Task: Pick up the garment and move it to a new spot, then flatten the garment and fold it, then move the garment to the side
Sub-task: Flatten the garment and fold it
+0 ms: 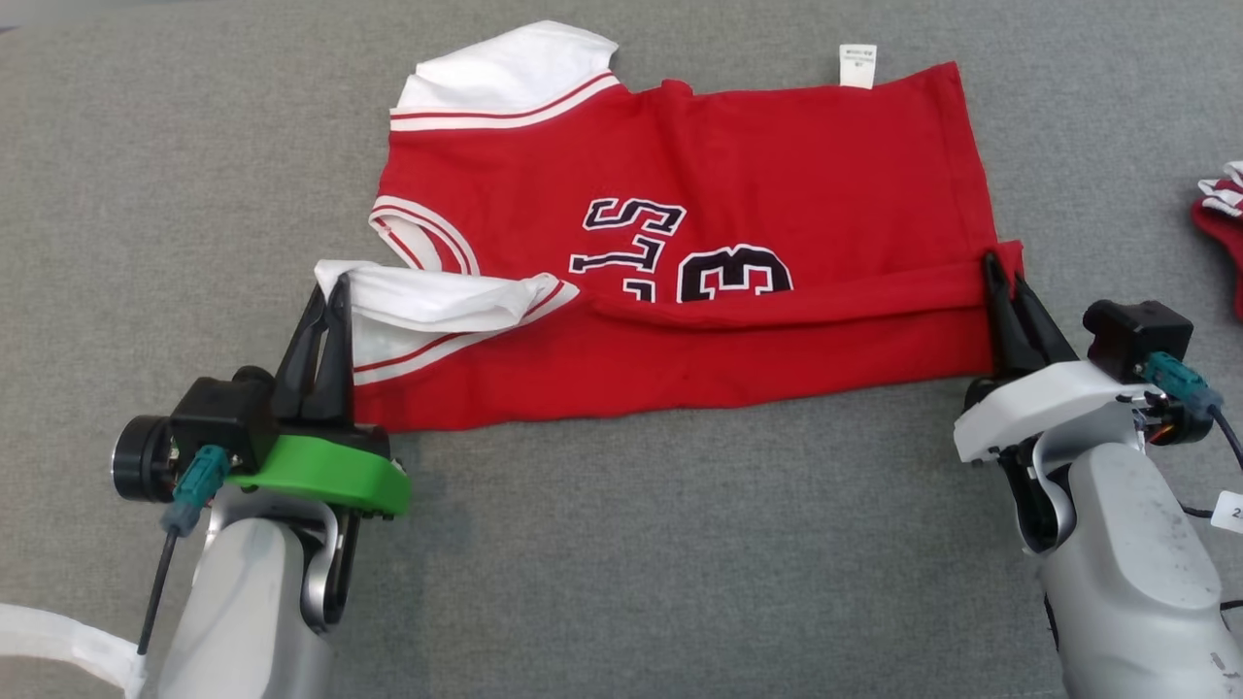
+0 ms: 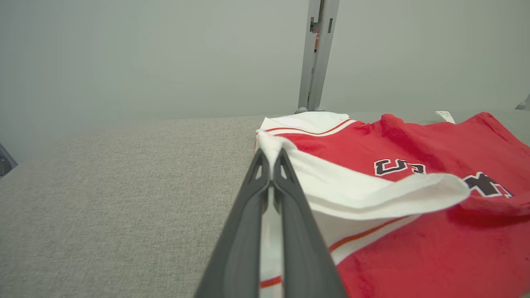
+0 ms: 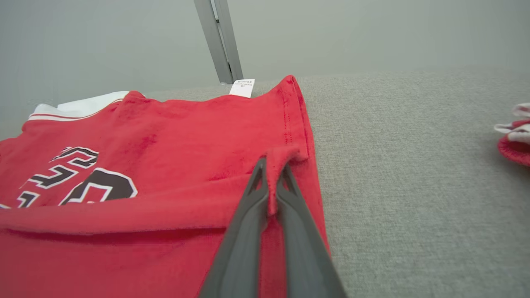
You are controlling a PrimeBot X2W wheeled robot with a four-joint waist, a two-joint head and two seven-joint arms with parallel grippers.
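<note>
Lying spread across a grey cloth surface [image 1: 621, 544], a red jersey [image 1: 738, 184] with white sleeves and black-and-white lettering sits in the middle of the head view. Its near long edge is doubled over towards the lettering. The left gripper [image 1: 330, 287] has its jaws together, clamped on the lifted edge of the near white sleeve [image 1: 437, 296]. The right gripper [image 1: 1003, 270] has its jaws pinched on the hem corner [image 1: 1012, 250] at the opposite end. A care label [image 1: 857, 66] pokes out at the far edge, and a second red and white item [image 1: 1222, 218] lies well apart to the right. The jersey looks light, soft and limp, likely to sag and wrinkle between the two holds. Gripping both ends of one edge, as here, seems the sensible hold; keeping it taut should give a straight fold.
</note>
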